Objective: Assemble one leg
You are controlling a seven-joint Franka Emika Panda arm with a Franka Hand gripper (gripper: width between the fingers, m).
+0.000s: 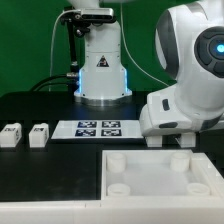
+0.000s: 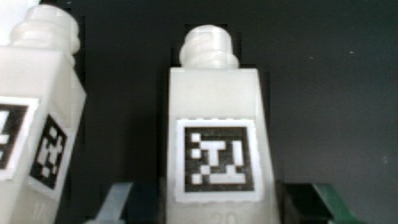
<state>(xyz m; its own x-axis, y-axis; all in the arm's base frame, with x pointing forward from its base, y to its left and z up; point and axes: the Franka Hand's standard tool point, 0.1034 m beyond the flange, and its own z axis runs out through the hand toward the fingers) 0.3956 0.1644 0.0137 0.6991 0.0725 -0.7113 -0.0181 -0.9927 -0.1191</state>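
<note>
Black surface (image 1: 40, 105) carries everything. White arm (image 1: 190, 70) fills the exterior view's right, its wrist low over the surface just past the far edge of the square panel (image 1: 150, 200); the lower parts of two white legs show under the wrist in that view. The panel lies flat at near right, round sockets at its corners. Marker board (image 1: 98, 128) lies mid-scene, far of the panel. Two spare legs (image 1: 11, 134) (image 1: 39, 134) sit side by side at the exterior view's left, near the board's end and apart from each other. Wrist view: the leg (image 2: 217, 130) is centred between the fingers (image 2: 121, 203), marker face to the camera, rounded peg end away from the tool (image 2: 217, 205). Tool closed on the leg, a dark finger pad against each side. A neighbour leg (image 2: 36, 110) lies just beside it, parallel, not touching.
</note>
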